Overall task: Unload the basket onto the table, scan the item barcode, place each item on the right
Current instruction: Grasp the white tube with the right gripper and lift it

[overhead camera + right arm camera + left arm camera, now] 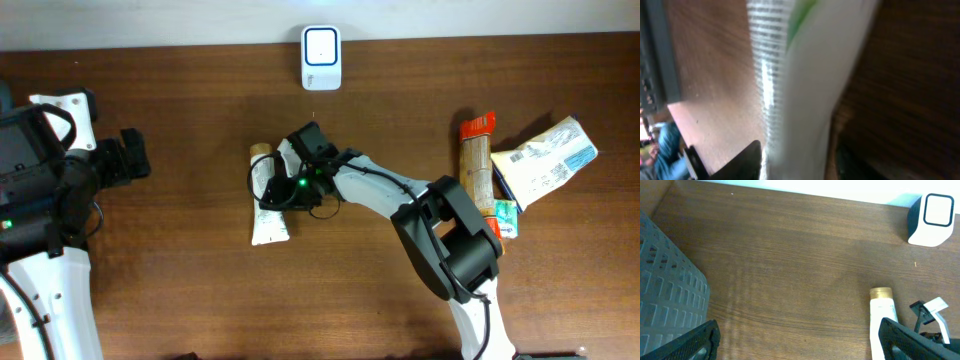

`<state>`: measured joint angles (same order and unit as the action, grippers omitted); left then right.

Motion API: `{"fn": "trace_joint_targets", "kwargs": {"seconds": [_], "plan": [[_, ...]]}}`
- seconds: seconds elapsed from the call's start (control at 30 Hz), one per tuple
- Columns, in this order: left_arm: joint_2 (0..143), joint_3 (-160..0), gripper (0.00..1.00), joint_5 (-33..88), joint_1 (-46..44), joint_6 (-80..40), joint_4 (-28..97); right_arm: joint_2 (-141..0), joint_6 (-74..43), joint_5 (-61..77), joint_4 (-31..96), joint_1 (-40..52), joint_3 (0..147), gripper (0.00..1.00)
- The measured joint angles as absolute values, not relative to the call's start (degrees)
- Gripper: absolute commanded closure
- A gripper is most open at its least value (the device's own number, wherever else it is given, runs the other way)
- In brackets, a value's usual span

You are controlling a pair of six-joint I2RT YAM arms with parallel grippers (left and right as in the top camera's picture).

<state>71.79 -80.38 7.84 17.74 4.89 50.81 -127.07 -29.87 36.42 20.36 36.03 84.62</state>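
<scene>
Tube (pixel 268 215) lay mid-way along the surface (pixel 170 300), long axis near-to-far, cap toward the far scanner (pixel 321 58), with right hand (pixel 283 192) straddling its middle from the right, clamp unconfirmed; left hand (pixel 132 159), jaws wide, sat well apart on the left.

In the right wrist view the tube (pixel 805 75) is a smeared blur, its print unreadable. Only dark stubs of the right claw (pixel 800 162) show at the bottom edge, and whether they press the tube cannot be told. Overhead, that claw hides the tube's middle. The fingers of the left claw (pixel 800 347) are in view at the picture's left.
</scene>
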Motion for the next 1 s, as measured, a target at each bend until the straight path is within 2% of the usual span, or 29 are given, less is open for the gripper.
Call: {"fn": "trace_joint_targets", "kwargs": {"seconds": [0.07,0.1,0.23,0.37,0.47,0.57,0.63,0.73,1.0], "plan": [[71.79,-80.38,0.01,7.84,17.74,4.86,50.83,-127.63,-30.50,37.17,21.87,36.07,85.06,0.90],[71.79,-80.38,0.01,7.84,17.74,4.86,50.83,-127.81,-30.61,37.69,22.59,36.05,85.06,0.96],[71.79,-80.38,0.01,7.84,17.74,4.86,50.83,-128.09,-30.13,44.27,24.23,34.37,85.32,0.96],[71.79,-80.38,0.01,7.84,17.74,4.89,50.83,-127.72,-21.65,49.12,32.16,27.99,84.79,0.96],[71.79,-80.38,0.01,7.84,17.74,4.86,50.83,-120.33,-11.44,47.88,41.93,22.09,83.35,0.96],[71.79,-80.38,0.01,7.84,17.74,4.86,50.83,-108.81,-6.07,47.92,44.12,19.51,83.33,0.96],[71.79,-80.38,0.01,7.84,17.74,4.86,50.83,-100.20,-4.25,48.18,44.47,18.35,83.35,0.96],[71.79,-80.38,0.01,7.84,17.74,4.86,50.83,-94.63,-3.22,48.36,45.74,17.56,83.35,0.96],[71.79,-80.38,0.01,7.84,17.74,4.89,50.83,-92.73,-2.52,48.34,47.00,17.54,83.35,0.96]]}}
